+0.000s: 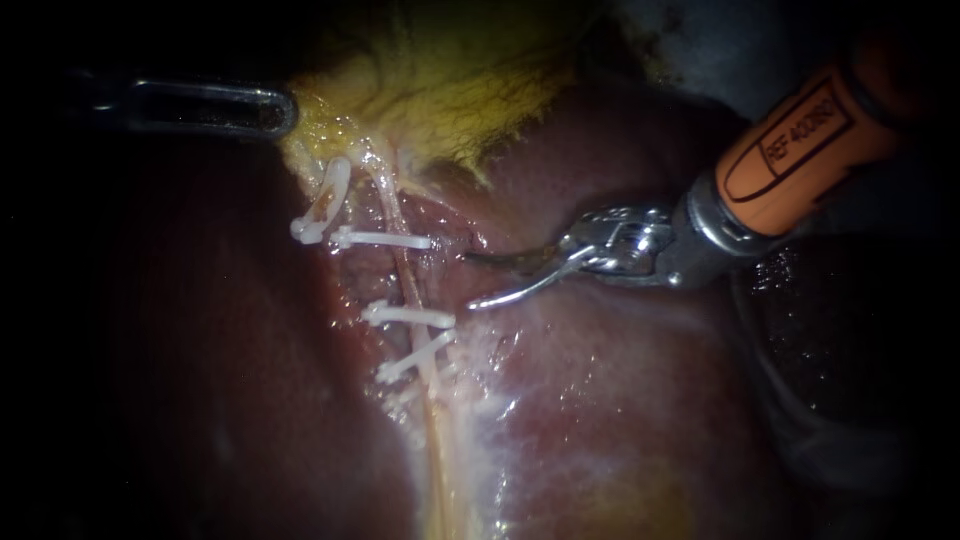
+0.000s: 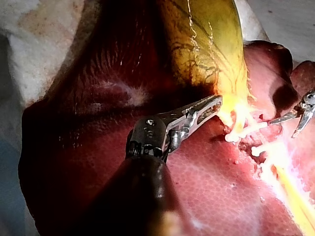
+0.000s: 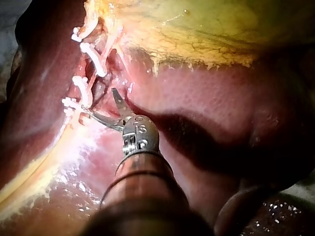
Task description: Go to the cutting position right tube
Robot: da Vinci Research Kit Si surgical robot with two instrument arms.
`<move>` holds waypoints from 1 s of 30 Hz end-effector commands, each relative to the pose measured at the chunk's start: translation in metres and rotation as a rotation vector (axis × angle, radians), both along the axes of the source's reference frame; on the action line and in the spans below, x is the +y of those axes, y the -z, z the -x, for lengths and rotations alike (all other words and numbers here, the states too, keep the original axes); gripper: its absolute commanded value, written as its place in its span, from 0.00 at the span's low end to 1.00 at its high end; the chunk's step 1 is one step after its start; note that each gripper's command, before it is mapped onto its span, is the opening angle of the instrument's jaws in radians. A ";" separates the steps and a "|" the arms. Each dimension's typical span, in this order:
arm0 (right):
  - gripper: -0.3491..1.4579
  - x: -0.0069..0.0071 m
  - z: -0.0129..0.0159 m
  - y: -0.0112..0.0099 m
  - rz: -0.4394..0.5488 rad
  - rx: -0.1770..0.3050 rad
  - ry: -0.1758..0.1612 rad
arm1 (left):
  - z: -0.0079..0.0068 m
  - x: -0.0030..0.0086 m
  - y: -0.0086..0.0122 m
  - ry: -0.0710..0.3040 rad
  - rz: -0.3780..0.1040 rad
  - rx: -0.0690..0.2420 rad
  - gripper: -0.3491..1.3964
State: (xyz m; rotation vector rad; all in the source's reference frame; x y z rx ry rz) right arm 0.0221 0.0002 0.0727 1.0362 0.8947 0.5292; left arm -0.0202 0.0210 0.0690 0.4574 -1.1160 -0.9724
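Endoscope view, liver (image 1: 650, 400): a dark red bed that fills most of the field and carries everything else.
Gallbladder (image 1: 450, 80): yellow-green, with its narrow end pulled toward the left. I judge this stretches the strands below it and lays them bare.
Right instrument (image 1: 472, 281): two curved blades. The right pincer (image 3: 102, 101) stands apart with nothing between. Its tips face the right tube (image 1: 405, 280) from that tube's right side, near it but not around it. I judge it is open so as to straddle the tube.
Left instrument (image 1: 283, 110): the left pincer (image 2: 219, 102) is clamped on the gallbladder's narrow end, well away from the cutting site.
Right tube: a pale strand running down from the gallbladder across the liver, crossed by white clips (image 1: 385, 240).
Clips: two above and two below the bare stretch that the blades face. That gap is, I judge, where the cut belongs.
Left wrist view: shows the left pincer from the side, tips in yellow tissue, which the endoscope leaves in shadow. The right instrument is off to one side.
Right wrist view: looks down the shaft to the clip row. One blade lies close to a clip, and I cannot tell whether they touch. No left instrument shows here.
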 end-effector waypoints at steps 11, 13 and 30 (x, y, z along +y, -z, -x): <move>0.94 0.0001 -0.0021 -0.0017 -0.047 0.038 -0.041 | 0.0001 0.0000 0.0000 0.000 0.000 0.000 0.00; 0.94 0.0001 -0.0025 -0.0018 -0.059 0.056 -0.050 | 0.0001 0.0000 0.0000 0.000 0.000 0.000 0.00; 0.91 -0.0009 -0.0067 -0.0032 -0.098 0.174 -0.014 | 0.0002 0.0000 0.0000 0.001 0.000 0.000 0.00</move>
